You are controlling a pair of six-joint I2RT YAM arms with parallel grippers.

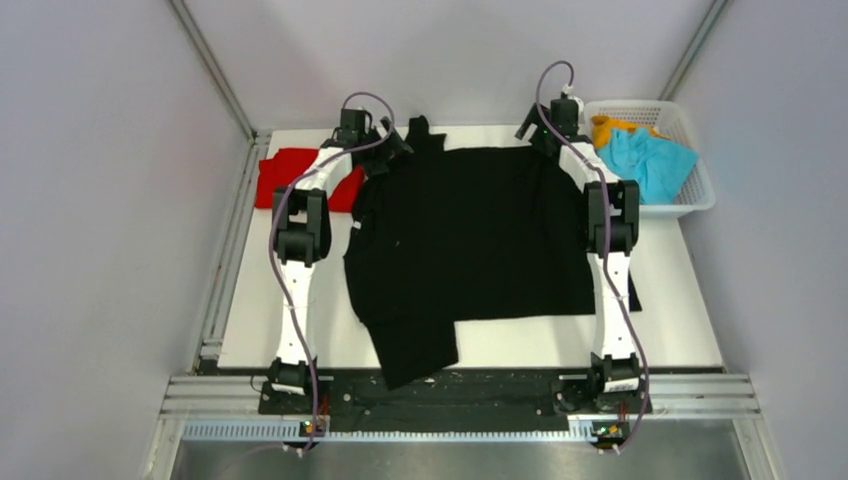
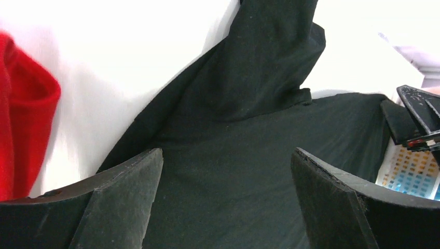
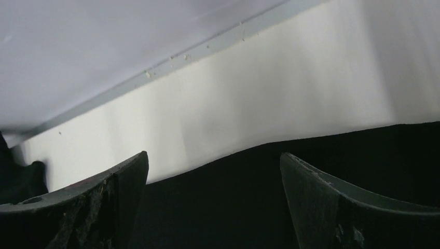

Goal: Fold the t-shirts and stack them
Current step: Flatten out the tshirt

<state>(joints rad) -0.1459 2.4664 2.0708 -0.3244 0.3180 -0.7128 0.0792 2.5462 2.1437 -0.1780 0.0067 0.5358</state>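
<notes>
With jaws wide open, the left gripper (image 2: pixel 225 155) and right gripper (image 3: pixel 214 158) should pinch the black t-shirt (image 1: pixel 470 230) at its far edge together, evenly.

Garments counted: four, namely one black t-shirt (image 1: pixel 470 230), one red t-shirt (image 1: pixel 285 172), one cyan garment (image 1: pixel 650 160) and one orange garment (image 1: pixel 607 128). Containers: one white basket (image 1: pixel 688 206). Robot arms: two, a left arm (image 1: pixel 300 230) and a right arm (image 1: pixel 612 215).
</notes>
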